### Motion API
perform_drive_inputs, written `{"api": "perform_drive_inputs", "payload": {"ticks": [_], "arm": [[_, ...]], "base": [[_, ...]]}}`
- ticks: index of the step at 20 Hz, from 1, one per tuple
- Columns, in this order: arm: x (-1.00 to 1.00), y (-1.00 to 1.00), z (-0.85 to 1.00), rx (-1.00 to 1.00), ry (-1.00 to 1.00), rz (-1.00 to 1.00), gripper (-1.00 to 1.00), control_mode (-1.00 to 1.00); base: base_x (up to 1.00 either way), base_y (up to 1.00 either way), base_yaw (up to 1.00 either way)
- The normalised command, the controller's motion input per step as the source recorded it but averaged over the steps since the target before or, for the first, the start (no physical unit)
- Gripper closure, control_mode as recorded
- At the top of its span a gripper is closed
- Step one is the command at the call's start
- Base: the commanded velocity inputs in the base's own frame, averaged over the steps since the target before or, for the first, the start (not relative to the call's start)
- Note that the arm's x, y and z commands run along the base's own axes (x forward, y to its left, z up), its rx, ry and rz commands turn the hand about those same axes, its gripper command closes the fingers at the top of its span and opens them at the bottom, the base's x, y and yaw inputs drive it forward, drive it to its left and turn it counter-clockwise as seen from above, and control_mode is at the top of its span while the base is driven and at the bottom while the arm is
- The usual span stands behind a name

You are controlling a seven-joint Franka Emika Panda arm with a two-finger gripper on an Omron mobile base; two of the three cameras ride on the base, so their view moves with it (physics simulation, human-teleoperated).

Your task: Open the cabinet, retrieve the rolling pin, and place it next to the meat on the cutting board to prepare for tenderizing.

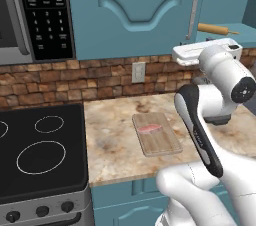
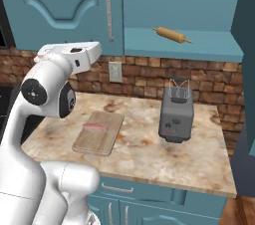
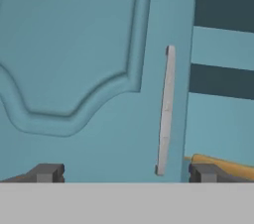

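This is a rendered home kitchen, built around a marbled beige countertop [image 2: 149,144] backed by a rough brick backsplash [image 1: 75,77] carrying a white wall outlet [image 1: 138,72]. To the left of the countertop sits a black glass-top stove [image 1: 40,150] with knobs along its front, and above that stove hangs a microwave [image 1: 30,15] with a black keypad. Teal cabinets [image 1: 135,5] with arched raised panels and a silver bar handle [image 1: 192,10] hang above the countertop, a wooden cutting board [image 1: 157,137] with raw meat [image 1: 150,129] and a grey toaster [image 2: 176,114] rest on it, and a rolling pin [image 2: 172,35] lies on the open shelf above the toaster.
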Motion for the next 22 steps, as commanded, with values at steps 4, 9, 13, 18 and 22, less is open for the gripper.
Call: {"api": "perform_drive_inputs", "payload": {"ticks": [4,9,13,18,22], "arm": [[0.0,-0.16,0.0,0.01,-0.12,0.0,-1.0,-1.0],[0.05,-0.24,0.01,0.03,-0.11,0.0,-1.0,-1.0],[0.14,-0.3,0.01,0.07,-0.06,0.0,-1.0,-1.0],[0.52,-0.23,0.04,0.09,0.0,0.0,-1.0,-1.0],[0.63,-0.16,0.05,0.1,0.0,0.0,-1.0,-1.0]], "base": [[0.0,0.0,0.0],[0.0,0.0,0.0],[0.0,0.0,0.0],[0.0,0.0,0.0],[0.0,0.0,0.0]]}}
